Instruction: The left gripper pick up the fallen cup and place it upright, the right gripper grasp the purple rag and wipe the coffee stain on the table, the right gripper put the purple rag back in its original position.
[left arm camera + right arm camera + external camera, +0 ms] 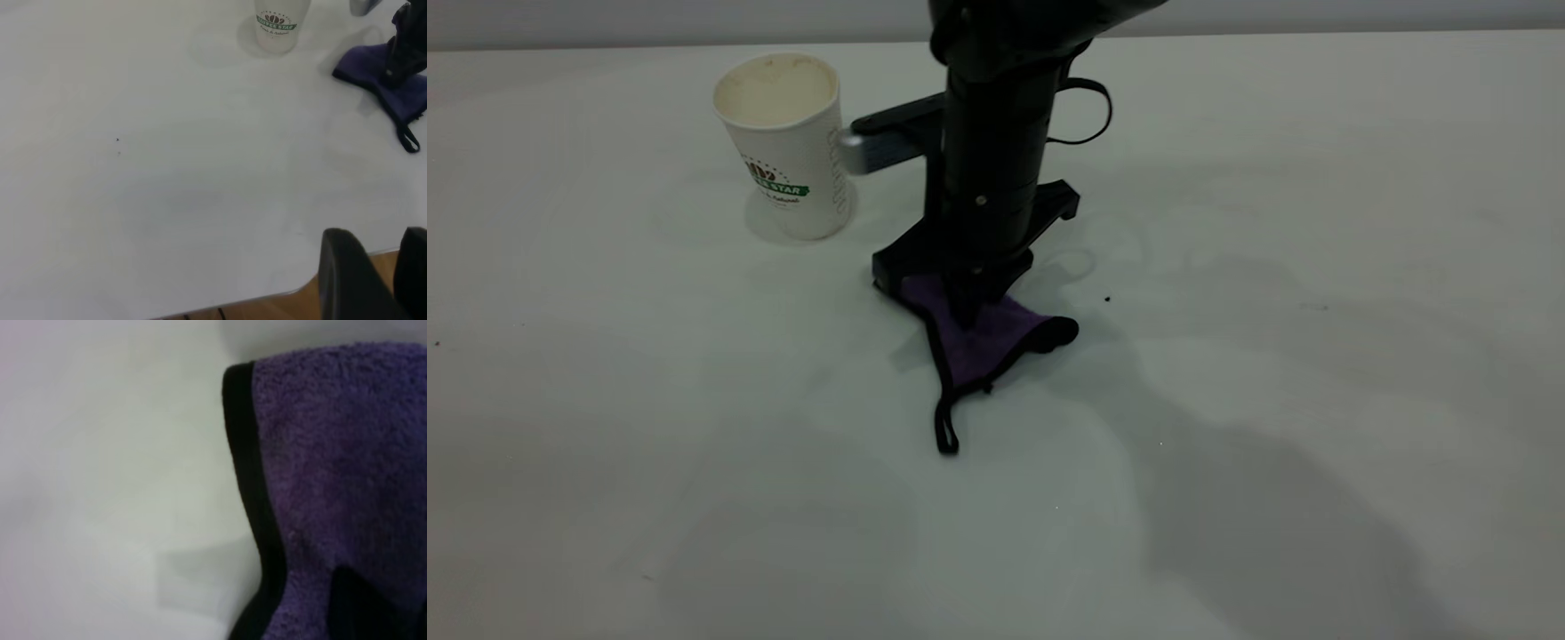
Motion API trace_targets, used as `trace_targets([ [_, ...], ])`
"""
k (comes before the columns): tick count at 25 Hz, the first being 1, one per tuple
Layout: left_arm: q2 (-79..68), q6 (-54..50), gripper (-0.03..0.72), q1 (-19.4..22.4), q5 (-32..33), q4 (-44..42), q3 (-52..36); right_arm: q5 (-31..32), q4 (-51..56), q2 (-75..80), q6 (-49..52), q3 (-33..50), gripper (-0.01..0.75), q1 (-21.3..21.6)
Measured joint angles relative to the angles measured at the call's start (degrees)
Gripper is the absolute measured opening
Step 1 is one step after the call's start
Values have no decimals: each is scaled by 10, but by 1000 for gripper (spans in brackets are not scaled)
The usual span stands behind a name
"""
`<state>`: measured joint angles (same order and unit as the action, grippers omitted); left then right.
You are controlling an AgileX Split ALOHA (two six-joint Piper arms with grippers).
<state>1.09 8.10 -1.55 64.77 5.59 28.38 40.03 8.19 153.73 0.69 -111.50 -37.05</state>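
Note:
The cup (787,147) stands upright on the table (1272,267) at the back left; it also shows in the left wrist view (275,27). My right gripper (965,311) points straight down, shut on the purple rag (983,342), and presses it on the table just right of the cup. The rag is bunched, with its black loop trailing toward the front. It fills the right wrist view (333,453) around the gripper (373,613). No coffee stain shows. My left gripper (390,243) is out of the exterior view, empty, slightly open, over the table's edge.
A tiny black speck (1107,300) lies right of the rag. The table's rounded corner and a wooden floor (267,308) show below the left gripper. The right arm's shadow falls across the front right of the table.

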Motion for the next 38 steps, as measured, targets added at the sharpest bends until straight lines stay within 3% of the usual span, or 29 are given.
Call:
trace_targets([
  [3,0,0,240,0,0,0,0,16,-35,0,25,-1,63,36],
  [12,0,0,240,0,0,0,0,134,-119,-1,36,-2,79,203],
  [15,0,0,240,0,0,0,0,150,-121,-1,36,-2,111,258],
  [18,0,0,240,0,0,0,0,164,-120,2,34,-10,199,297],
  [21,0,0,240,0,0,0,0,198,-127,8,24,-37,368,309],
  [24,0,0,240,0,0,0,0,250,-148,7,7,-74,602,309],
  [26,0,0,240,0,0,0,0,278,-152,-10,-1,-106,692,309],
  [32,0,0,240,0,0,0,0,287,-118,-167,-19,-123,726,309],
  [38,0,0,240,0,0,0,0,297,-86,-404,-36,41,726,275],
])
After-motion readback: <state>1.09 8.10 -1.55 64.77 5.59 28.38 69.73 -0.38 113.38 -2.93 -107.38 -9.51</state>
